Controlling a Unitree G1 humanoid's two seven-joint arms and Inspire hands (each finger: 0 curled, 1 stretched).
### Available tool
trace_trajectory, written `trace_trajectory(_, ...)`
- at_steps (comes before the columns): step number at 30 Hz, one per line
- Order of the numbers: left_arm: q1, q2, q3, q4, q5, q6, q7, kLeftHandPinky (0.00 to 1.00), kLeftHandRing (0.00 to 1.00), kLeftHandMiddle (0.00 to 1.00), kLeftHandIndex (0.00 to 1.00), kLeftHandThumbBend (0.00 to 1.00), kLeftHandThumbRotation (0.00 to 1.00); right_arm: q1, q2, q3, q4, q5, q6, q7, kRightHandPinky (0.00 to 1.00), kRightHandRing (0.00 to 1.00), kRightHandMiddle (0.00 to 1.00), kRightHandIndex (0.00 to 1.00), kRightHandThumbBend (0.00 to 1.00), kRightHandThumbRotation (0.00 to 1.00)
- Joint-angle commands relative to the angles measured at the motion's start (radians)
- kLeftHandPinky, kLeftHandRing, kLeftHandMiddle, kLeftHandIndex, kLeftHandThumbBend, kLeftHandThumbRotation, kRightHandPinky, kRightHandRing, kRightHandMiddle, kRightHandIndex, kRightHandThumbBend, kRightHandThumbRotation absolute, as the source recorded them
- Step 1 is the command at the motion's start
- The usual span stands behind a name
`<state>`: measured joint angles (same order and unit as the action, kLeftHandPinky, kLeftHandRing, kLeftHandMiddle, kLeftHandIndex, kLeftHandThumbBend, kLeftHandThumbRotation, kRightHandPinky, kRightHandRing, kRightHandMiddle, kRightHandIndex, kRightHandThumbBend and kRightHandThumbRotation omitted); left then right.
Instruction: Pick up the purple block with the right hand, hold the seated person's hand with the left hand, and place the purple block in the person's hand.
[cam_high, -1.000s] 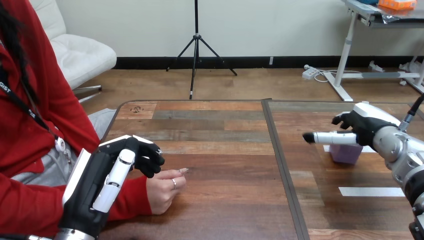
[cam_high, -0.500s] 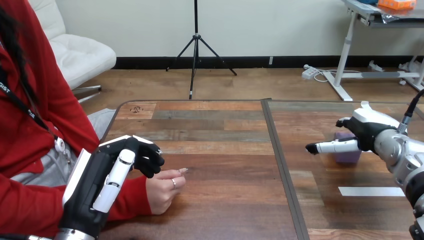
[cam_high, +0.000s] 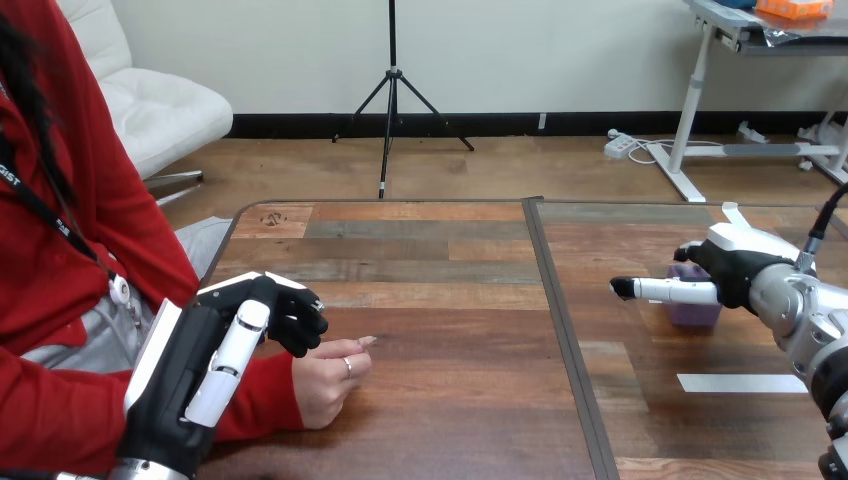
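I see the scene through the head camera, which sits above the near side of the wooden table (cam_high: 450, 330) and is pitched forward and down across it. The left hand (cam_high: 200, 350) fills the bottom left corner, very close to the lens. The right hand (cam_high: 745, 270) is at the right edge, farther out over the tabletop. The person's hand (cam_high: 325, 378) lies low on the left, also near. The table's far edge runs just above mid-frame
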<state>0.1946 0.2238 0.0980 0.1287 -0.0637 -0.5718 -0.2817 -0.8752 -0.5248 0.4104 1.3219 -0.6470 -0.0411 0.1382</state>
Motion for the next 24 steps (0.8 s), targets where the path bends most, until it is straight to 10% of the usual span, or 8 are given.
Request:
trace_trajectory(1, -0.033, 0.018, 0.014, -0.023, 0.002, -0.01, 0.009, 0.45, 0.49, 0.51, 0.5, 0.45, 0.98, -0.026, -0.01, -0.008, -0.004, 0.015, 0.008, 0.006, 0.94, 0.97, 0.95, 0.93, 1.0, 0.95)
trace_trajectory(24, -0.033, 0.017, 0.011, -0.026, 0.006, -0.004, 0.014, 0.44, 0.49, 0.51, 0.5, 0.44, 0.98, -0.033, -0.004, -0.019, -0.001, 0.038, 0.037, 0.049, 0.88, 0.93, 0.92, 0.9, 1.0, 0.77)
